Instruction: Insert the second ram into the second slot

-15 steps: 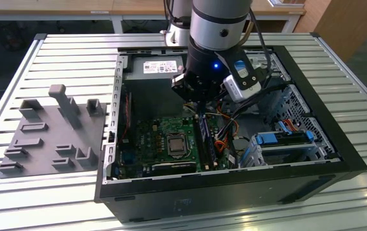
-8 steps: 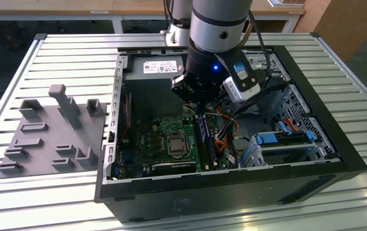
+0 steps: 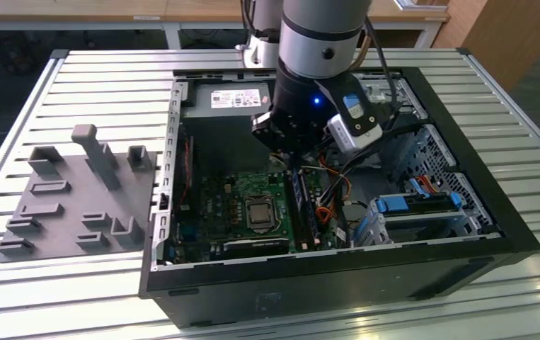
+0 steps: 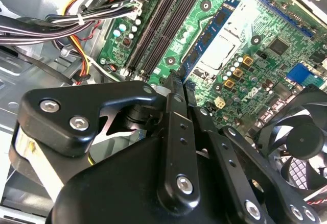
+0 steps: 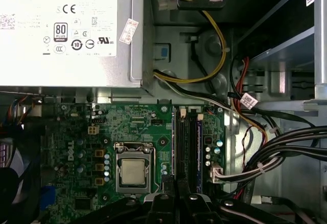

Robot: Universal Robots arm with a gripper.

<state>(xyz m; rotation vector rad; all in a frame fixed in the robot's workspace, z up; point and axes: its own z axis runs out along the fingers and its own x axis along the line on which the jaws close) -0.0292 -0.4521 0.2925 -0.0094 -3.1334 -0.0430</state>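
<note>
The gripper (image 4: 175,83), which we are seeing pinched shut, is hanging over the slots (image 5: 180,142) just beneath it, risking a crooked jam.

From my exterior view I see a slatted metal counter (image 3: 90,78). An open black case (image 3: 345,290) lies flat on it, toward the exterior view's right. Just beside the case, on the exterior view's left, a grey fixture plate (image 3: 62,212) with upright posts rests on the slats.
</note>
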